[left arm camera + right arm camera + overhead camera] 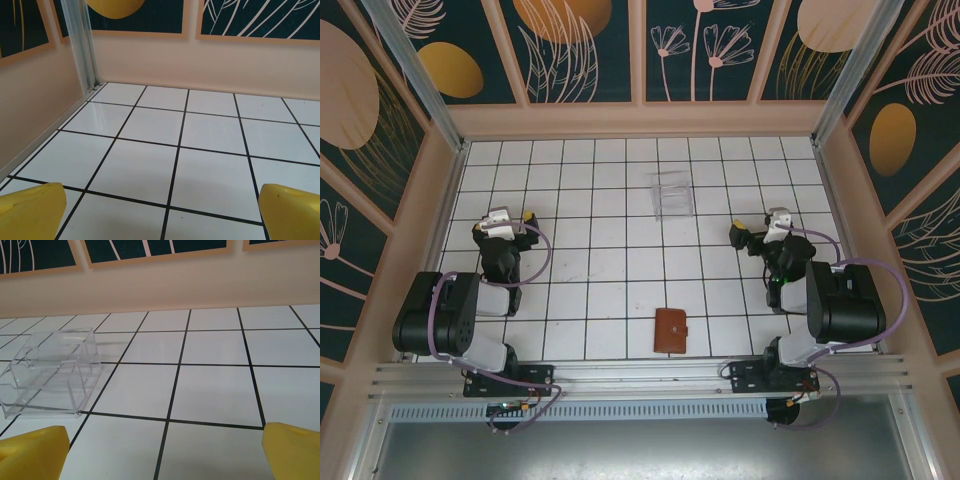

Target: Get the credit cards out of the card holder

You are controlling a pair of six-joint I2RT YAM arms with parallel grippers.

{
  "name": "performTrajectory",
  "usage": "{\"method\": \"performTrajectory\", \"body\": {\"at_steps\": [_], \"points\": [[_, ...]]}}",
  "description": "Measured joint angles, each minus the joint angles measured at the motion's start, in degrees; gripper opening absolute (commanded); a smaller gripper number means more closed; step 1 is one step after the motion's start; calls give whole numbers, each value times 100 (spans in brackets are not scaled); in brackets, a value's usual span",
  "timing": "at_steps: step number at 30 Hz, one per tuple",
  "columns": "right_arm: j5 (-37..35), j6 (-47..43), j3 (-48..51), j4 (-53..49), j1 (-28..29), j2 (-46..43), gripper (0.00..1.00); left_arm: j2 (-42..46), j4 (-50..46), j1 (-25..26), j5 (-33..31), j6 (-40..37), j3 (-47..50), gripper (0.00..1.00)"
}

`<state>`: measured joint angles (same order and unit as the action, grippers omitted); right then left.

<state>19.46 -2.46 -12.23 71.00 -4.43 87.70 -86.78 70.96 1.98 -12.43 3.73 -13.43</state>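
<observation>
While the card holder [670, 331] lies closed on the tiled table [590, 300], near its front edge, I read the scene outward from it. Left gripper [160, 212]: well to the holder's left and farther back, jaws wide, holding nothing. Right gripper [162, 452]: to the holder's right and farther back, jaws wide, likewise empty. Clear stand [673, 196]: well beyond the holder, toward the far wall.
</observation>
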Motion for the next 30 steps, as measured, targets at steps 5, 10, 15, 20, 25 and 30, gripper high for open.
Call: {"method": "performTrajectory", "body": {"at_steps": [5, 10, 15, 20, 25, 30], "points": [[0, 0, 0, 0, 0, 0, 99, 0, 0, 0, 0, 0, 0, 99], [-315, 4, -28, -133, 44, -17, 99, 28, -33, 0, 0, -2, 2, 99], [-562, 7, -413, -1021, 146, -369, 99, 636, -798, 42, -157, -2, -203, 99], [-728, 131, -1368, -2463, 229, -614, 95, 1095, -1797, 350, -483, 66, -841, 98], [-767, 398, -2391, -4129, 409, -590, 88, 1143, -3032, 841, -575, 339, -1700, 98], [-785, 743, -3123, -5364, 811, -382, 81, 1121, -4461, 1152, -280, 1014, -2599, 97]]}}
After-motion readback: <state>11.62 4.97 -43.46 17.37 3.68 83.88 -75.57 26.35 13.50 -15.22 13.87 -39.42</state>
